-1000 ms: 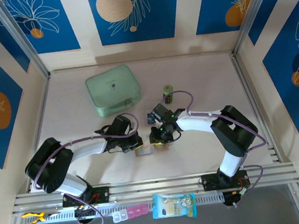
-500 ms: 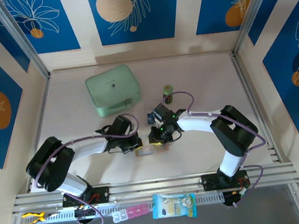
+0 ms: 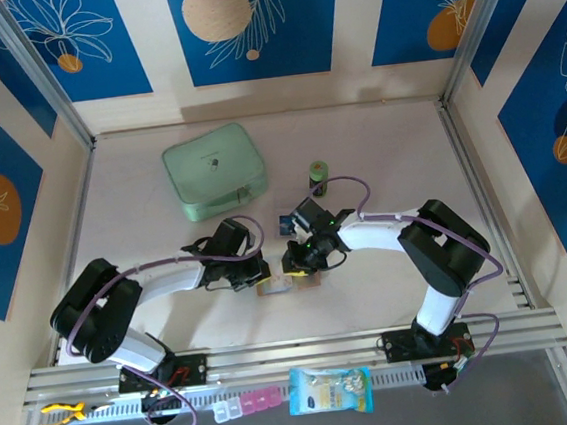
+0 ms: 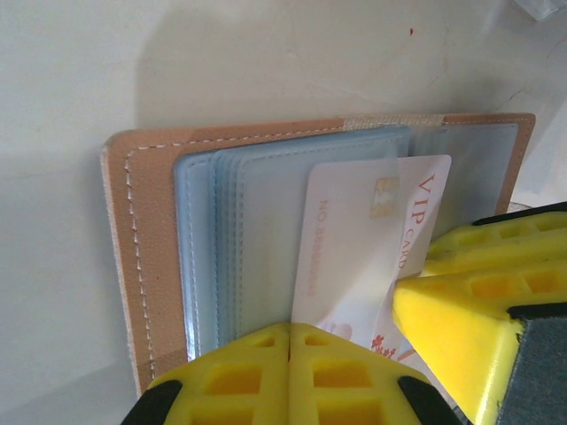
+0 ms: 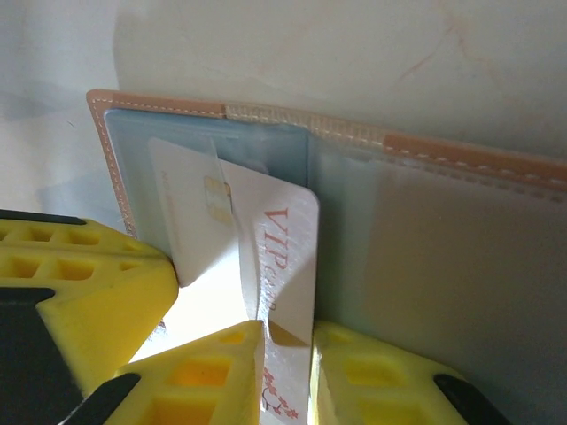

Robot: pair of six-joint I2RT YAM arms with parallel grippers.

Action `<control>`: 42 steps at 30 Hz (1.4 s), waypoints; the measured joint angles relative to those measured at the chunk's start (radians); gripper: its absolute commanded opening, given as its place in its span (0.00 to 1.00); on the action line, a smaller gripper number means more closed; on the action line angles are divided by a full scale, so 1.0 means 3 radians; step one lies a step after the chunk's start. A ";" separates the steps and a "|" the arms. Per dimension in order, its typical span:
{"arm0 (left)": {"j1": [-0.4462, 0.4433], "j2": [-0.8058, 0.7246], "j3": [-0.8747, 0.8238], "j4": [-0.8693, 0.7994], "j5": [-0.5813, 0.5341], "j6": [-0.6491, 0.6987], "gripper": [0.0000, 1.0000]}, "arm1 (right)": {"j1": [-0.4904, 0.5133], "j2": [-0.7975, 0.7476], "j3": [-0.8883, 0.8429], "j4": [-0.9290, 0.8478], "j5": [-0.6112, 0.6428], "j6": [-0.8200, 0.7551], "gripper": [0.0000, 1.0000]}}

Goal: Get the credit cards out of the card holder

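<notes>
The tan card holder lies open on the table, its clear plastic pockets facing up. A white credit card with red "VIP CARD" lettering sticks partway out of a pocket. My left gripper is shut, its tips resting on the pocket edge beside the card. My right gripper is closing on the free end of the credit card, which bows upward between its fingers over the card holder. In the top view both grippers, left and right, meet over the card holder near the table's front.
A mint-green zip case sits at the back left. A small green can stands behind the right arm. A small dark card-like thing lies by the right wrist. A pill box and a packet rest on the front rail.
The right jaws have narrowed slightly on the white card. Both arms have hardly moved; the left gripper stays shut on the wallet.
</notes>
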 measured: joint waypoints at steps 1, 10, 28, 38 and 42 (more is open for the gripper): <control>0.0000 0.0001 0.0000 0.0001 0.0001 0.0000 0.01 | -0.0006 0.0000 -0.0013 0.0014 -0.0013 0.0009 0.20; 0.0000 0.0001 0.0000 0.0001 0.0000 0.0000 0.01 | -0.0042 -0.0001 -0.0053 0.0085 -0.0103 0.0046 0.13; -0.0001 0.0001 0.0005 -0.0004 0.0000 0.0000 0.01 | -0.0196 -0.0270 -0.0184 0.0037 -0.0126 0.0008 0.09; -0.0003 0.0001 0.0005 -0.0004 -0.0001 0.0000 0.01 | -0.0245 -0.0394 -0.0134 -0.0322 0.0036 -0.0224 0.08; -0.0003 0.0001 0.0005 -0.0004 -0.0001 0.0000 0.01 | -0.0245 -0.0397 -0.0064 -0.0439 0.0081 -0.0289 0.08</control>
